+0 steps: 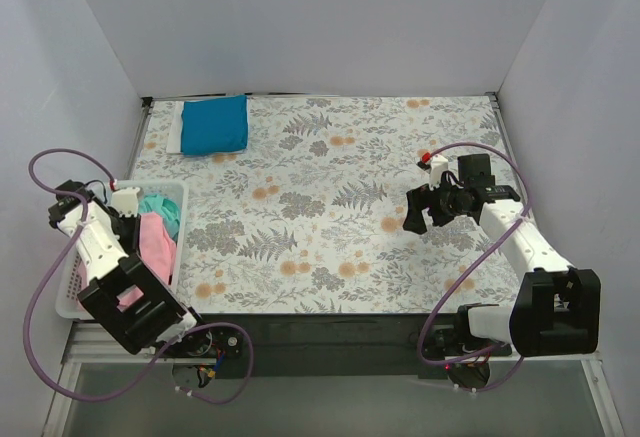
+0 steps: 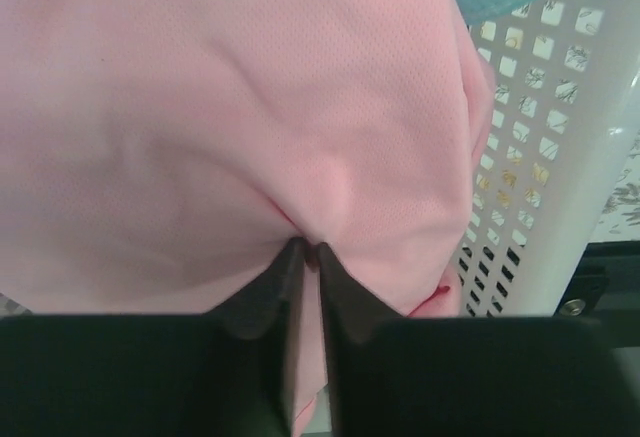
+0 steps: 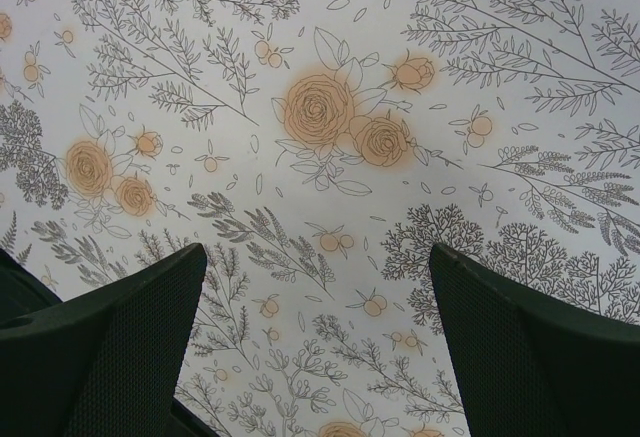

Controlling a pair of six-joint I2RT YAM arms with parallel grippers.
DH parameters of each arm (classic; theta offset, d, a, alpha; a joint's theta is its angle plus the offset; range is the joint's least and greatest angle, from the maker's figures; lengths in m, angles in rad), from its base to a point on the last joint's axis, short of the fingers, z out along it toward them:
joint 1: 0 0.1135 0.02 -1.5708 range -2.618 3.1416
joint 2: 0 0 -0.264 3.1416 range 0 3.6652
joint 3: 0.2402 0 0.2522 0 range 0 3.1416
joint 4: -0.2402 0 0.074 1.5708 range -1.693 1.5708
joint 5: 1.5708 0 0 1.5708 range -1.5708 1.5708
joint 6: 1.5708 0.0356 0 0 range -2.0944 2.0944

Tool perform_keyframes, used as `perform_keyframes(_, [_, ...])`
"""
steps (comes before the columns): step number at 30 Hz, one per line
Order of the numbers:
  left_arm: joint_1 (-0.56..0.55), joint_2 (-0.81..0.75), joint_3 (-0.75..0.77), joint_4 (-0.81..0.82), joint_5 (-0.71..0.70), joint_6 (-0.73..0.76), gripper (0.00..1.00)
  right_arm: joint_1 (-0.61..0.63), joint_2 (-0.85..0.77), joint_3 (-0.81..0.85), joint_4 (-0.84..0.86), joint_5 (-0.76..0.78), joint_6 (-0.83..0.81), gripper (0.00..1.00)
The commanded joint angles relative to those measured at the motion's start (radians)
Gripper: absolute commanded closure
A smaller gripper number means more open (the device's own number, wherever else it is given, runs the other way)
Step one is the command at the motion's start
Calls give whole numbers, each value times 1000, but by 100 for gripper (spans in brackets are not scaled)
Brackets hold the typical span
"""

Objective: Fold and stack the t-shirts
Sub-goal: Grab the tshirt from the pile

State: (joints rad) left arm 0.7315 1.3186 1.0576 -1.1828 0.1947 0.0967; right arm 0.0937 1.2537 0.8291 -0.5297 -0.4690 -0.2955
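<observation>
From above, a folded blue shirt (image 1: 214, 124) lies at the counter's (image 1: 330, 207) far left corner, slightly longer along the far edge. A basket (image 1: 68, 282) at the left edge holds a pink shirt (image 1: 155, 247), bunched lengthwise near to far, and a teal shirt (image 1: 162, 207) beyond it. The left wrist view shows the left claw (image 2: 308, 249) pinched tight on pink cloth. In the right wrist view, the right claw (image 3: 318, 257) is spread wide over bare counter, holding nothing.

Basket (image 1: 183, 219) lower left of frame, at tabletop's (image 1: 330, 207) L edge, w/ loose shirts (image 1: 158, 242) in it. Folded shirt (image 1: 214, 124) upper left, behind basket. L gripper (image 2: 308, 247) in basket; R gripper (image 1: 425, 212) above tabletop, right side.
</observation>
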Motion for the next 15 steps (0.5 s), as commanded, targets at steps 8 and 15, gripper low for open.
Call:
perform_keyframes(8, [-3, -18, 299, -55, 234, 0, 100, 0, 6, 47, -12, -22, -14, 2])
perform_keyframes(15, [-213, -29, 695, 36, 437, -254, 100, 0, 21, 56, -10, -22, -11, 2])
